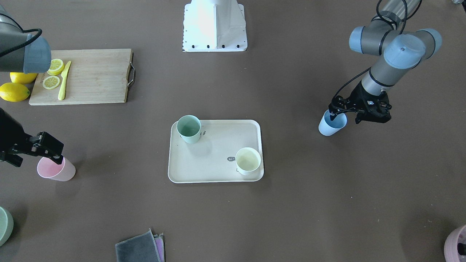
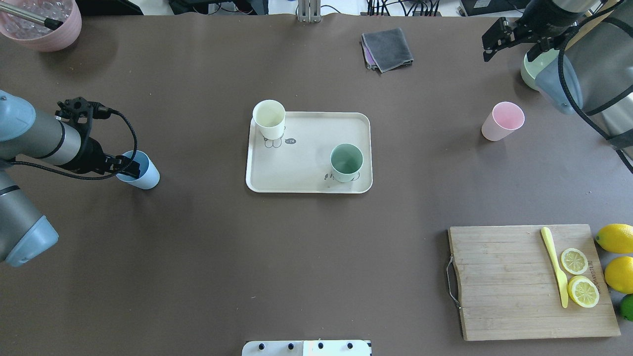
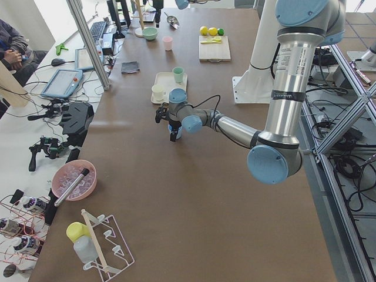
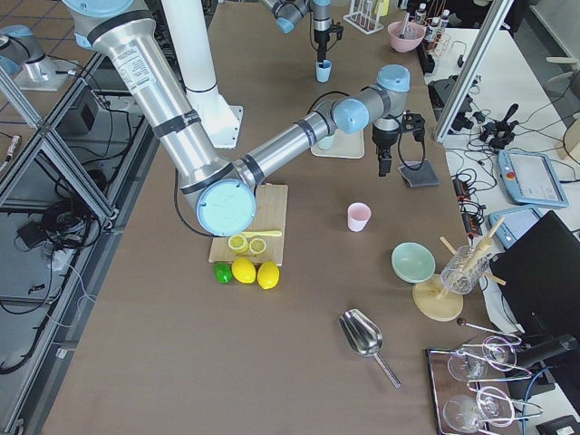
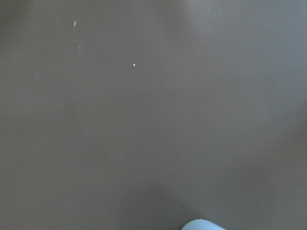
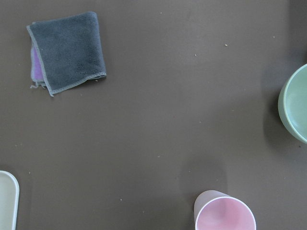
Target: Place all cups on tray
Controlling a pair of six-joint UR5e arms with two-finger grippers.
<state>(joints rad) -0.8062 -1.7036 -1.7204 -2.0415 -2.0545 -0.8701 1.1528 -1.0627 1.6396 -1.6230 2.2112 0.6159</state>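
Note:
The beige tray (image 1: 214,171) (image 2: 306,168) lies mid-table. The mint green cup (image 1: 188,129) (image 2: 346,162) and the cream-yellow cup (image 1: 248,161) (image 2: 269,118) stand on it. The light blue cup (image 1: 332,126) (image 2: 146,177) stands upright on the table, and its rim shows in the left wrist view (image 5: 201,224). My left gripper (image 1: 338,114) (image 2: 126,167) is open astride its rim, one finger inside. The pink cup (image 1: 56,169) (image 2: 503,121) (image 6: 224,214) stands alone on the table. My right gripper (image 1: 34,160) (image 2: 512,47) hovers high beyond it, open and empty.
A wooden cutting board (image 1: 91,76) (image 2: 499,282) carries lemon slices and a yellow knife, with whole lemons (image 2: 615,237) beside it. A folded grey cloth (image 2: 388,48) (image 6: 67,52), a green dish (image 2: 531,71) (image 6: 295,103) and a mauve pot (image 2: 42,24) sit at the far edge.

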